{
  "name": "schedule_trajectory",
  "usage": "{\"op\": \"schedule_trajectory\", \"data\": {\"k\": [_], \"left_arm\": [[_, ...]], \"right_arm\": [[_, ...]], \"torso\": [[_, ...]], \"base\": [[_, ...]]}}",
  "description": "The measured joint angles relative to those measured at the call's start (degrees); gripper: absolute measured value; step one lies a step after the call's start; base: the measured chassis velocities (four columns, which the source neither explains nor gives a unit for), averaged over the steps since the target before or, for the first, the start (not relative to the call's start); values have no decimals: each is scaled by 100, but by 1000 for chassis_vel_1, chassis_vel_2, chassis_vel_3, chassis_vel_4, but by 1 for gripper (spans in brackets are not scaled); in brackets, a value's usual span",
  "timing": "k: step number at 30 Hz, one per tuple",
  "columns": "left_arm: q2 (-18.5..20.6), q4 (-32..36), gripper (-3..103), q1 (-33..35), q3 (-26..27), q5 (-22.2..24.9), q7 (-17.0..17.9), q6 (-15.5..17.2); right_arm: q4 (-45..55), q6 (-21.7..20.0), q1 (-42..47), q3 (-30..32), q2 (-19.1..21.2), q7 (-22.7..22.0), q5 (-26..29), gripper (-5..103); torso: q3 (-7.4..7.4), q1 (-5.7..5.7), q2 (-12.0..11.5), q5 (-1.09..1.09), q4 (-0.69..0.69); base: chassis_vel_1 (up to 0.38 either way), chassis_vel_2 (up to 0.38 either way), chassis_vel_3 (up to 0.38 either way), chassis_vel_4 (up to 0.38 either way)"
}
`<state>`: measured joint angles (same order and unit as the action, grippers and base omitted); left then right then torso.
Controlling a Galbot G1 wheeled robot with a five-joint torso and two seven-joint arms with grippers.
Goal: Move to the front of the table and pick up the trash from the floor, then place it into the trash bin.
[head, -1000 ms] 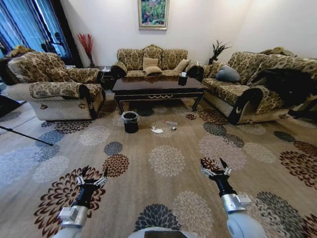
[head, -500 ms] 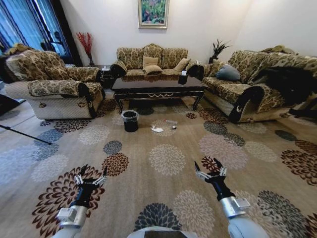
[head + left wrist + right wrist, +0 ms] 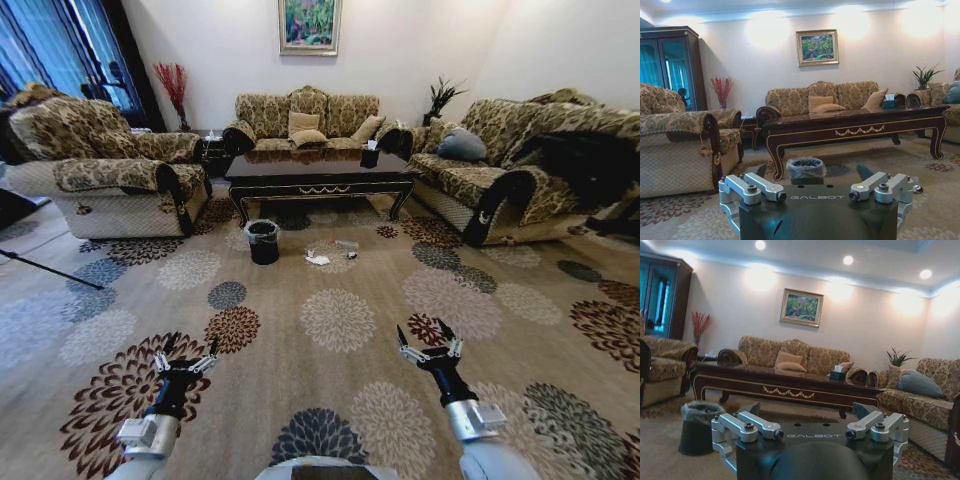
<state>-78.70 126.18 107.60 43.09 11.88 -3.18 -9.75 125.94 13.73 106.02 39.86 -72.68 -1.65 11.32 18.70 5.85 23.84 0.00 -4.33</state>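
The long dark table (image 3: 320, 176) stands ahead on the flowered carpet, in front of the back sofa. On the floor before its left end sits the black trash bin (image 3: 263, 243) with its grey liner. The trash, a crumpled white paper (image 3: 318, 260) and a smaller scrap (image 3: 346, 245), lies on the carpet just right of the bin. My left gripper (image 3: 189, 348) and right gripper (image 3: 423, 333) hover low and near me, both open and empty, far short of the trash. The wrist views show the bin (image 3: 806, 168) (image 3: 699, 426) and the table (image 3: 855, 123) (image 3: 775, 378) beyond each open gripper (image 3: 812, 172) (image 3: 807, 410).
Patterned sofas flank the table: one on the left (image 3: 110, 185), one behind (image 3: 305, 120), one on the right (image 3: 500, 175). A black tissue box (image 3: 369, 158) sits on the table. A thin dark tripod leg (image 3: 50, 270) crosses the floor at far left. Open carpet lies between me and the trash.
The whole picture has shifted slightly, so the camera has moved a little. My right gripper has drifted slightly left. Both grippers stay open and empty.
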Motion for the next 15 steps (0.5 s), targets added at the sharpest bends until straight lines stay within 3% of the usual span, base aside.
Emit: {"op": "schedule_trajectory", "data": {"k": [6,15], "left_arm": [[-3,34,100,-2,15,-2,-1,0],[-3,140,100,2,45,-1,-1,18]], "right_arm": [[-114,351,-6,59,-16,143,65,100],[-184,486,39,39,-93,325,28,100]], "torso": [[-90,-55,-145,0,0],[-208,-124,-330,0,0]], "base": [[0,0,0,0],[0,0,0,0]]}}
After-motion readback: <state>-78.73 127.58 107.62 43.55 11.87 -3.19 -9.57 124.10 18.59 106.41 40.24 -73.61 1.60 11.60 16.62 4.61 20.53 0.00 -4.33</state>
